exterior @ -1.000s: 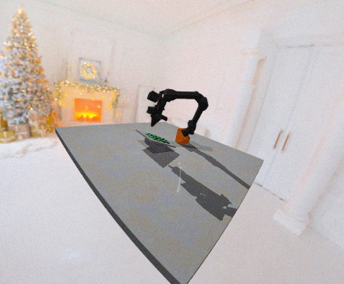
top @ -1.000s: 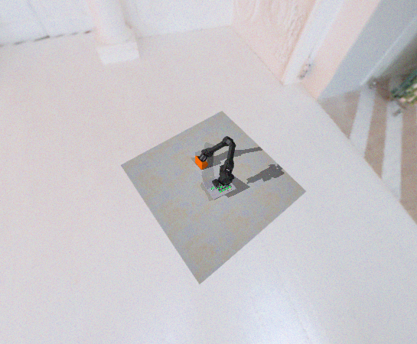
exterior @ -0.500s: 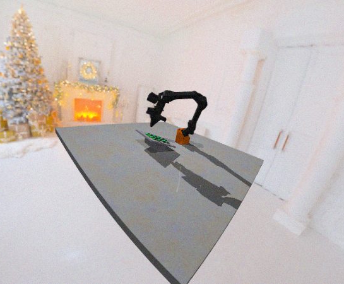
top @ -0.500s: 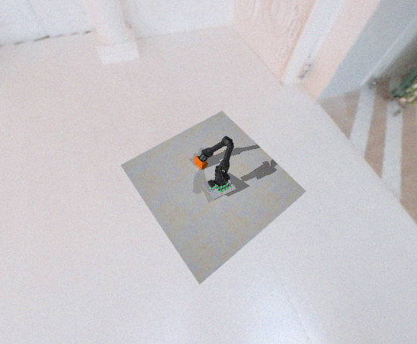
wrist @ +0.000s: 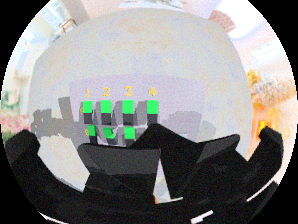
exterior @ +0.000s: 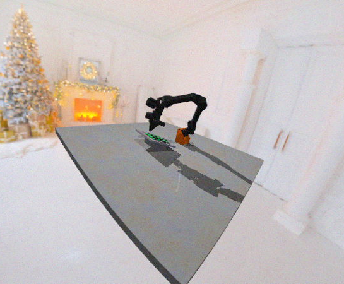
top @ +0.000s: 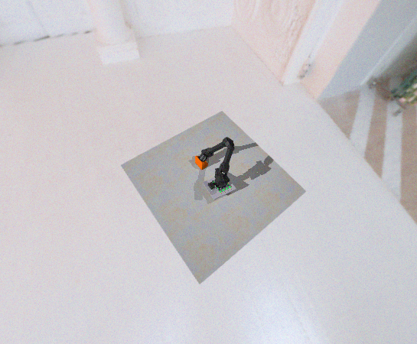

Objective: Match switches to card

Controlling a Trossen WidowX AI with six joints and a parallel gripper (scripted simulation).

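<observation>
Hand (exterior: 153, 125) fully closed, gripping nothing, poised above the switch panel (exterior: 156, 139), not touching it

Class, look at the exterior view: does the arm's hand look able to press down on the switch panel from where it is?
Probably yes. The shut hand hangs just above the switch panel, holding nothing, and nothing shows between them.

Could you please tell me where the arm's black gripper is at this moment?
In the exterior view the black gripper, shut and holding nothing, hangs just above the far-left end of the light grey switch panel with its green switches, left of the arm's orange base.
</observation>
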